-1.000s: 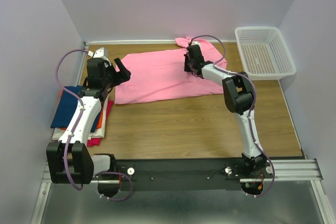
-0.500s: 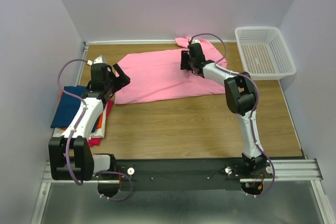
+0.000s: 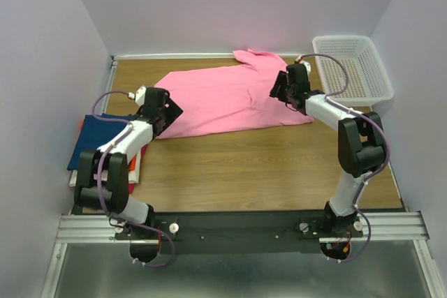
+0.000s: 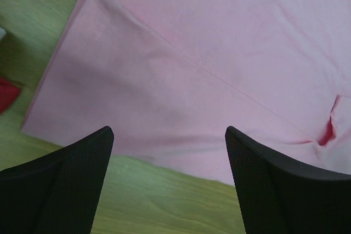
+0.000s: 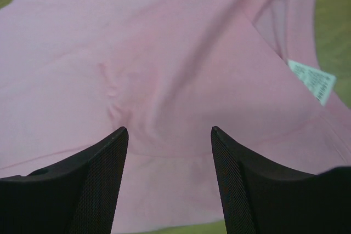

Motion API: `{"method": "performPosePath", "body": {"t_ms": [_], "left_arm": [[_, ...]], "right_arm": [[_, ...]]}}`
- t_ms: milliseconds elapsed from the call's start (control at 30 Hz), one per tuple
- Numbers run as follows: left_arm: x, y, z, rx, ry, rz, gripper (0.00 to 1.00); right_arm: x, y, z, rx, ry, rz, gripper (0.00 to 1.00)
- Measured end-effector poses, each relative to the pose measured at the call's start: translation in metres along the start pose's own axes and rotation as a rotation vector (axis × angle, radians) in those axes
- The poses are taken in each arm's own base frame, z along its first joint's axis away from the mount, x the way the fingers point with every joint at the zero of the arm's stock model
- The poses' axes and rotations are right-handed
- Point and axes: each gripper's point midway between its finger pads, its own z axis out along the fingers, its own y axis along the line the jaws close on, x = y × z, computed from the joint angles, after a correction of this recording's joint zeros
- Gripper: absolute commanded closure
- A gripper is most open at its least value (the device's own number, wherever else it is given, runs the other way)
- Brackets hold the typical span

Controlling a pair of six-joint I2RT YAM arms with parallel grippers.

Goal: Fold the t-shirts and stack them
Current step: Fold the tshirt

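One t-shirt beneath left gripper, right gripper

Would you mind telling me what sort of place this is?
Probably a robot lab test cell, not a home: a left arm and right arm bolted to a metal rail, plain walls boxing in the wooden table, and a pink shirt spread for folding.

The left gripper has come down over the pink t-shirt's near-left corner. The right gripper has swung toward the right edge, and the collar end still lies folded.
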Motion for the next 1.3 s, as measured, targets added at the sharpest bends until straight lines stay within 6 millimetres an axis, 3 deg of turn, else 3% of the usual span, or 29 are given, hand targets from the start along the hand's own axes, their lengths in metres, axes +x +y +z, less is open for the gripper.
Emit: {"method": "performPosePath", "body": {"t_ms": [100,233,400,433,500,600,733,967,1300], "left_arm": [[0.008,-0.001,0.016,-0.044,0.013,-0.005,0.12],[0.008,0.004,0.035,-0.116,0.001,-0.006,0.14],[0.009,0.018,0.053,-0.202,-0.015,-0.008,0.14],[0.011,0.023,0.056,-0.223,-0.012,-0.009,0.24],[0.012,0.027,0.059,-0.242,-0.021,-0.017,0.28],[0.012,0.03,0.059,-0.26,-0.031,-0.023,0.27],[0.014,0.031,0.058,-0.276,-0.044,-0.03,0.28],[0.022,0.034,0.052,-0.294,-0.062,-0.021,0.29],[0.048,0.06,0.016,-0.313,-0.035,-0.005,0.29]], "right_arm": [[0.021,-0.032,-0.001,0.072,0.043,0.054,0.31],[0.046,-0.06,-0.002,0.139,0.1,0.094,0.31],[0.044,-0.074,0.001,0.17,0.1,0.142,0.32],[0.044,-0.075,0.001,0.173,0.1,0.151,0.32],[0.049,-0.082,0.002,0.189,0.107,0.167,0.32],[0.063,-0.091,0.001,0.213,0.117,0.183,0.32],[0.066,-0.095,-0.005,0.219,0.098,0.213,0.32],[0.084,-0.104,-0.033,0.23,0.103,0.27,0.32],[0.117,-0.117,-0.081,0.262,0.143,0.378,0.32]]}}
